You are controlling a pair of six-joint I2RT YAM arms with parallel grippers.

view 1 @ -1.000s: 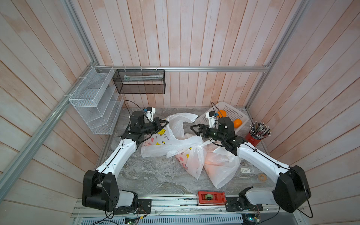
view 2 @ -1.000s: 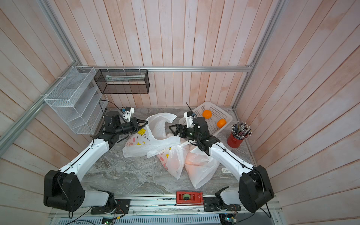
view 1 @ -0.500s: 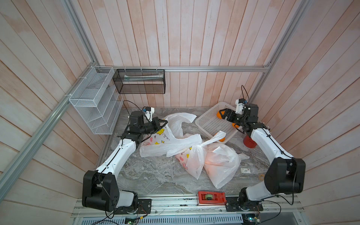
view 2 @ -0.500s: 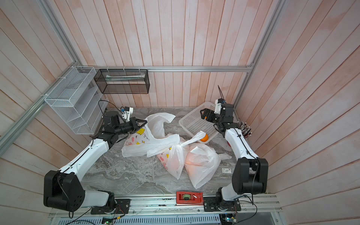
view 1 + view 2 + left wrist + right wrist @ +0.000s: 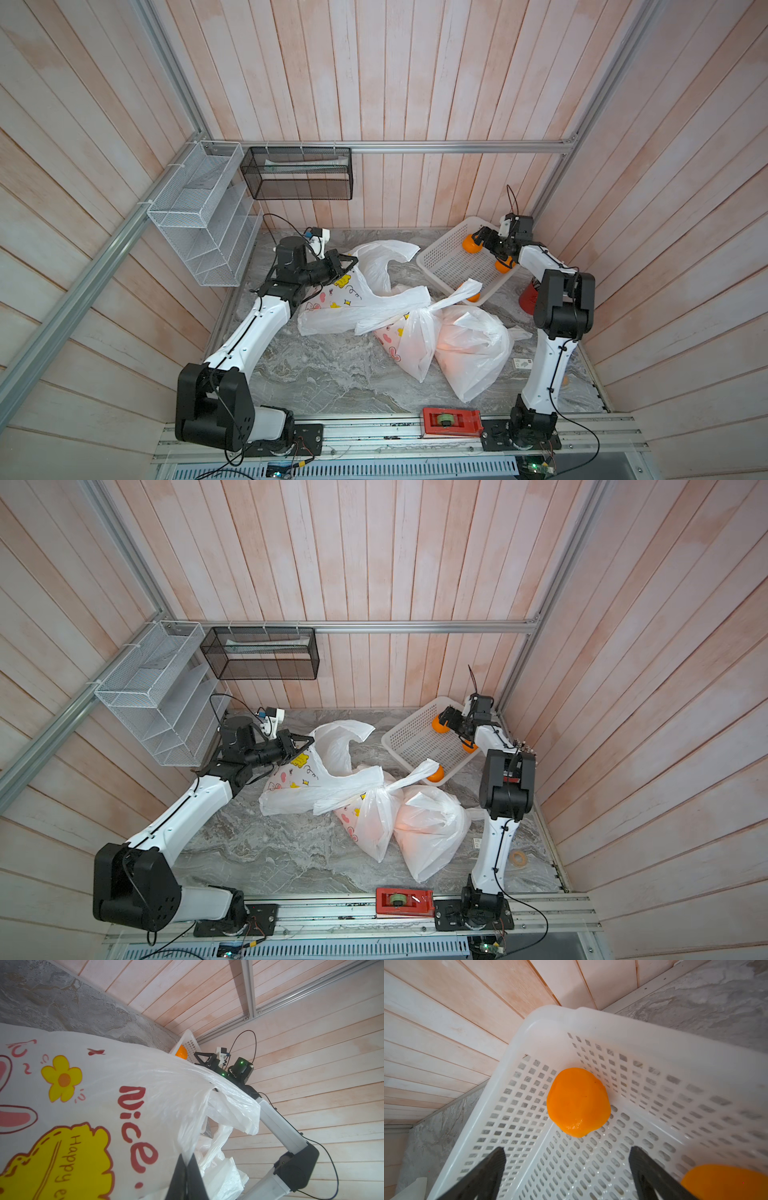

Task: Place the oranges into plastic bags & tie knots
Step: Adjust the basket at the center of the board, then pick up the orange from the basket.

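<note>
1. A white wire rack (image 5: 199,224) hangs on the left wall. A black mesh bin (image 5: 297,174) hangs beside it on the back wall.
2. The left claw (image 5: 351,261) is closed and pinches the rim of a printed plastic bag (image 5: 336,299). In the left wrist view its black fingers (image 5: 180,1178) press together on the thin film.
3. That bag lies on the grey table (image 5: 332,382) with its mouth held up. It shows a yellow flower and red lettering, and its far handle flops toward the back wall.
4. In the middle, two tied bags lean together: a printed one (image 5: 409,345) and a plain one (image 5: 471,353). An orange tint shows through both.
5. The printed one's knot (image 5: 428,309) sits at its top. One strap end reaches onto the front corner of the white basket (image 5: 446,262) and half covers an orange (image 5: 473,297) there.
6. The basket stands in the back right corner.
7. The right claw (image 5: 482,243) is spread wide and holds nothing. It hangs in the basket just short of an orange (image 5: 578,1103) near the back rim. Another orange (image 5: 503,265) lies beside it, under the arm.
8. A red cup (image 5: 528,296) stands right of the basket, partly hidden by the right arm.
</note>
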